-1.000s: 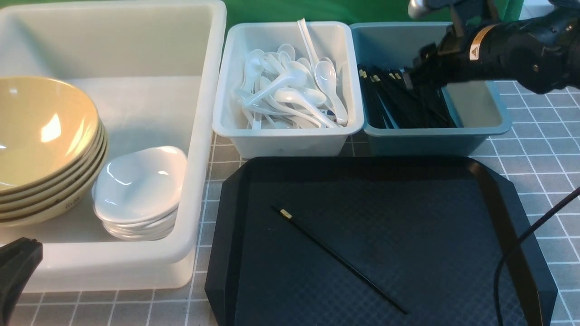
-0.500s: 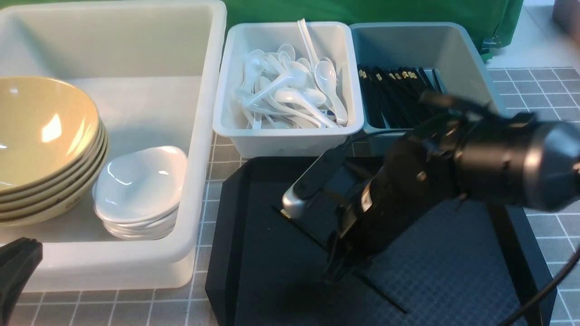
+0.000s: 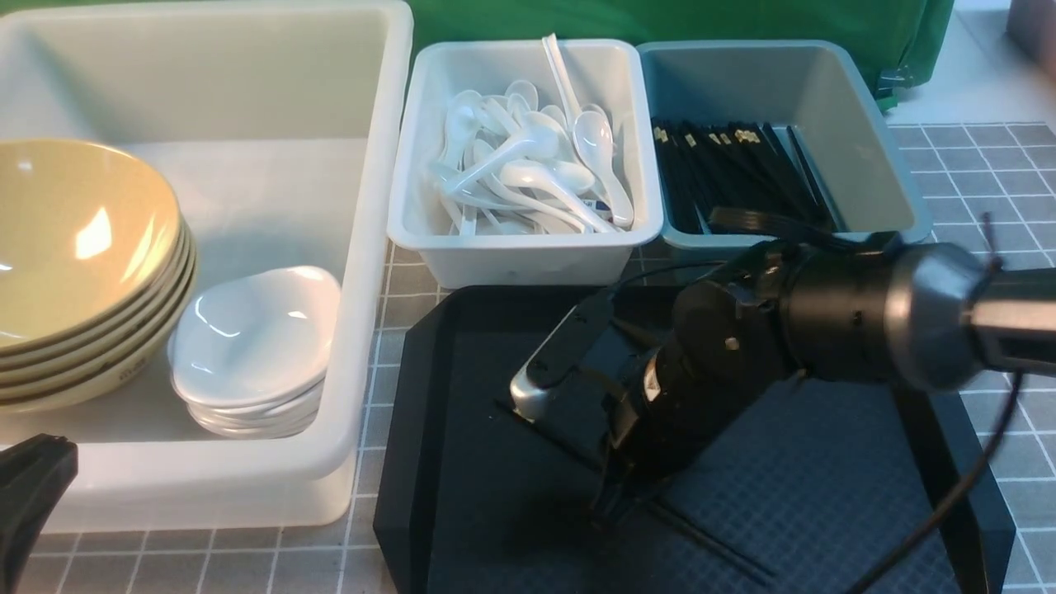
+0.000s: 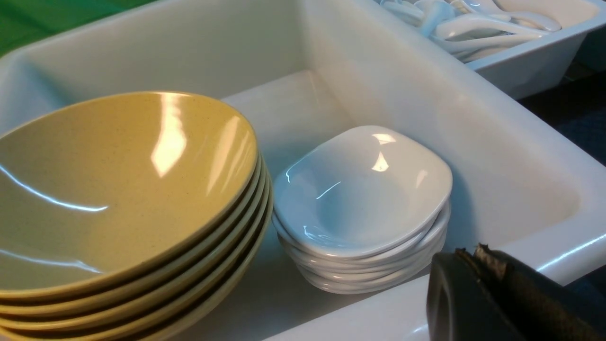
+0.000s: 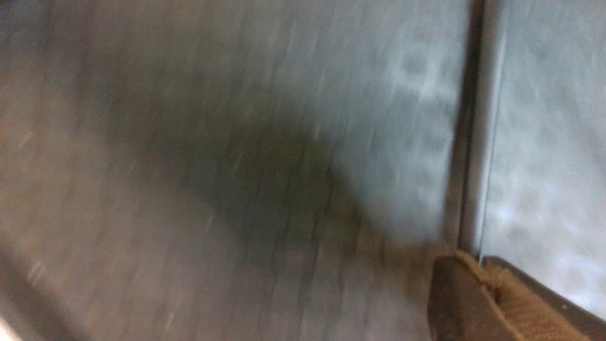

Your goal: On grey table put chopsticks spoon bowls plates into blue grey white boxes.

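Observation:
One black chopstick (image 3: 714, 544) lies across the black tray (image 3: 462, 495). My right gripper (image 3: 615, 495) is down on it, shut on its middle. In the right wrist view the chopstick (image 5: 466, 142) runs out from between the closed fingertips of the right gripper (image 5: 478, 265). More chopsticks (image 3: 726, 173) fill the blue-grey box (image 3: 866, 165). Spoons (image 3: 528, 165) lie in the pale box (image 3: 528, 256). Stacked yellow bowls (image 3: 74, 239) and white plates (image 3: 256, 338) sit in the big white tub (image 3: 363, 247). The left gripper (image 4: 473, 258) is shut and empty, at the tub's near rim, beside the plates (image 4: 364, 189) and bowls (image 4: 118, 189).
The black tray lies on the grey table (image 3: 990, 181) in front of the two smaller boxes. A black cable (image 3: 949, 503) trails over the tray's right side. A green cloth hangs behind the boxes.
The right arm swung from the blue-grey box down to the tray. Its gripper closed on the chopstick there, which shifted slightly. The left arm stayed still.

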`<state>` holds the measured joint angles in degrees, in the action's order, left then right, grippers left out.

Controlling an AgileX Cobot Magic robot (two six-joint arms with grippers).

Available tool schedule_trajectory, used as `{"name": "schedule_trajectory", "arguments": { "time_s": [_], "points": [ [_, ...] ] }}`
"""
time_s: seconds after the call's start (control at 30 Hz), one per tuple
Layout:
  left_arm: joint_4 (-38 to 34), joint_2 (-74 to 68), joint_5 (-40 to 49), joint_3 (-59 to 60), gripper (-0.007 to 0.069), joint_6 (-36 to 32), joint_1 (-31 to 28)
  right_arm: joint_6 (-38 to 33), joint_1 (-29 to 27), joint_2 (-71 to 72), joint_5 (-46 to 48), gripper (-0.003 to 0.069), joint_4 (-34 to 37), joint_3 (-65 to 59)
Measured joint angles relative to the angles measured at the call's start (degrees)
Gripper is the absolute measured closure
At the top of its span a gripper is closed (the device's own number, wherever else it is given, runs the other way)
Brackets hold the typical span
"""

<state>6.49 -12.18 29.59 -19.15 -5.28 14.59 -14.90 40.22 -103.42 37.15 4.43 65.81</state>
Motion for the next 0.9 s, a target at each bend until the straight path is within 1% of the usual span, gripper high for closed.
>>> {"name": "schedule_trajectory", "arguments": {
  "time_s": [0.03, 0.07, 0.17, 0.2, 0.23, 0.27, 0.33, 0.37, 0.4, 0.43, 0.47, 0.5, 0.53, 0.6, 0.63, 0.7, 0.73, 0.8, 0.83, 0.87, 0.9],
  "points": [
    [0.0, 0.0, 0.0, 0.0, 0.0633, 0.0, 0.0, 0.0, -0.06, 0.97, 0.0, 0.0607, 0.0, 0.0],
    [0.0, 0.0, 0.0, 0.0, 0.0633, 0.0, 0.0, -0.65, -0.38, 5.01, -1.74, 0.0609, -0.69, -0.01],
    [0.0, 0.0, 0.0, 0.0, 0.0633, 0.0, 0.05, -1.15, -3.14, 13.42, -9.93, 0.0611, -3.82, -0.01],
    [0.0, 0.0, 0.0, 0.0, 0.0633, 0.0, 0.05, -1.21, -4.83, 16.14, -15.0, 0.061, -4.89, -0.01],
    [0.0, 0.0, 0.0, 0.0, 0.0633, 0.0, 0.05, -1.21, -5.2, 16.51, -15.93, 0.061, -5.03, -0.01],
    [0.0, 0.0, 0.0, 0.0, 0.0633, 0.0, 0.05, -1.21, -8.56, 18.44, -24.26, 0.061, -5.85, -0.01],
    [0.0, 0.0, 0.0, 0.0, 0.0633, 0.0, 0.05, -0.95, -11.27, 18.77, -29.86, 0.061, -6.21, -0.01],
    [0.02, 0.0, 0.0, 0.0, 0.0633, 0.0, 0.05, 0.36, -14.76, 17.87, -39.43, 0.0606, -6.36, -0.01],
    [0.16, 0.0, -0.18, 0.0, 0.0633, 0.0, 0.05, 2.11, -17.44, 16.36, -44.81, 0.0594, -6.41, 0.17],
    [0.18, 0.0, -0.25, 0.0, 0.0633, 0.0, 0.05, 2.93, -17.78, 15.73, -46.34, 0.0587, -6.43, 0.24],
    [0.6, 0.0, -0.47, 0.0, 0.0633, 0.0, 0.05, 7.07, -20.27, 12.53, -50.42, 0.055, -6.48, 1.32],
    [0.69, 0.0, -0.53, 0.0, 0.0633, 0.0, 0.05, 7.66, -20.81, 11.63, -50.74, 0.0537, -6.48, 1.74],
    [0.83, 0.0, -0.61, 0.0, 0.0633, 0.0, 0.05, 11.27, -22.37, 8.77, -51.7, 0.0493, -6.48, 3.24],
    [1.03, 0.0, -0.61, 0.0, 0.0633, 0.18, 0.05, 15.26, -23.78, 3.89, -49.77, 0.04, -6.48, 6.16],
    [1.03, 0.0, -0.61, 0.0, 0.0633, 0.23, 0.05, 16.81, -24.2, 2.63, -46.88, 0.0362, -6.48, 7.56],
    [1.08, 0.0, -0.47, 0.0, 0.0633, 0.36, 0.05, 18.63, -24.41, 1.23, -40.05, 0.0315, -6.48, 9.46],
    [1.08, 0.0, -0.42, 0.0, 0.0633, 0.41, 0.05, 19.27, -24.45, 1.23, -34.16, 0.0295, -6.54, 10.99],
    [1.14, 0.0, -0.34, 0.0, 0.0633, 0.4, 0.05, 19.28, -24.45, 3.01, -25.88, 0.0298, -6.6, 12.73],
    [1.14, 0.0, -0.34, 0.0, 0.0633, 0.4, 0.05, 19.14, -24.48, 3.3, -24.61, 0.03, -6.6, 12.8],
    [1.22, 0.0, -0.34, 0.0, 0.0633, 0.4, 0.05, 18.1, -24.48, 4.79, -22.97, 0.0315, -6.6, 12.99],
    [1.22, 0.0, -0.33, 0.0, 0.0633, 0.4, 0.05, 16.29, -24.48, 7.09, -20.69, 0.0345, -6.6, 12.99]
  ]
}}
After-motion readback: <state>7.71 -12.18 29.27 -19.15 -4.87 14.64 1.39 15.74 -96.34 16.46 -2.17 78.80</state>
